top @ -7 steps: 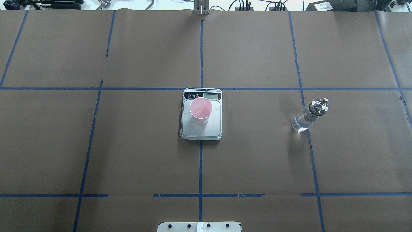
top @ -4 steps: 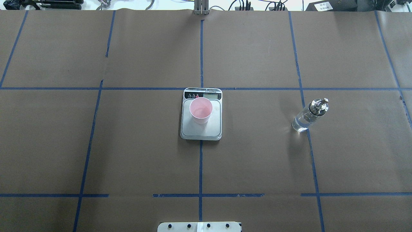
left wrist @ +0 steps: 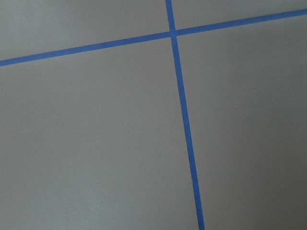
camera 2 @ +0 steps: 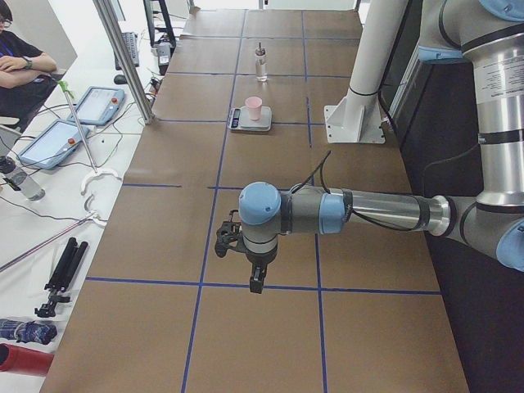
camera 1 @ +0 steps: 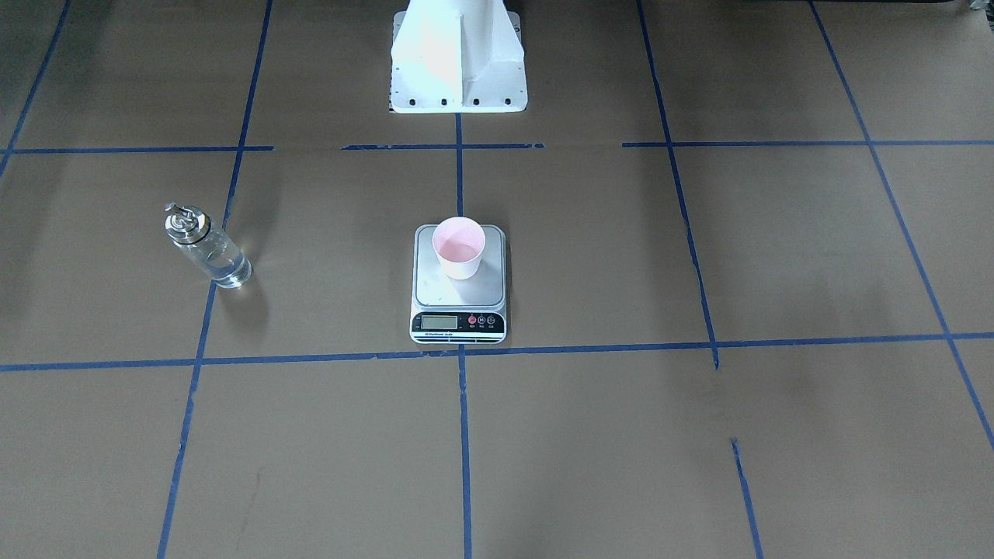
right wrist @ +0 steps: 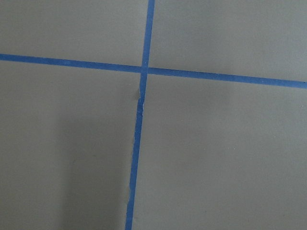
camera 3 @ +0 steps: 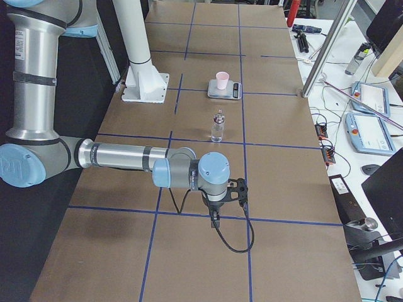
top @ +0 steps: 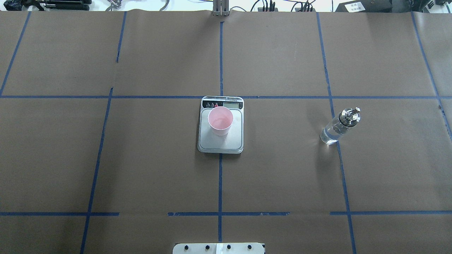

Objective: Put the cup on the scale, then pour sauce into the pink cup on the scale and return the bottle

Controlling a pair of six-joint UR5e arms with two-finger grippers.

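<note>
The pink cup (top: pixel 220 121) stands upright on the far half of the scale (top: pixel 220 144), at the table's middle; it also shows in the front view (camera 1: pixel 459 248). The bottle (top: pixel 337 128) with its silver cap stands upright on the paper, well to the scale's right, apart from it, with clear sauce (top: pixel 329 137) in its lower part. Both arms are held away from these things. The left gripper (camera 2: pixel 255 282) shows only in the left side view and the right gripper (camera 3: pixel 214 220) only in the right side view; I cannot tell whether they are open or shut. The wrist views show only paper and tape.
Brown paper with a blue tape grid (top: pixel 220 183) covers the table. The white robot base (camera 1: pixel 458 78) sits at the near edge behind the scale. Beside the table are tablets (camera 2: pixel 98 102), a seated person (camera 2: pixel 20 65) and a metal post (camera 2: pixel 123 57).
</note>
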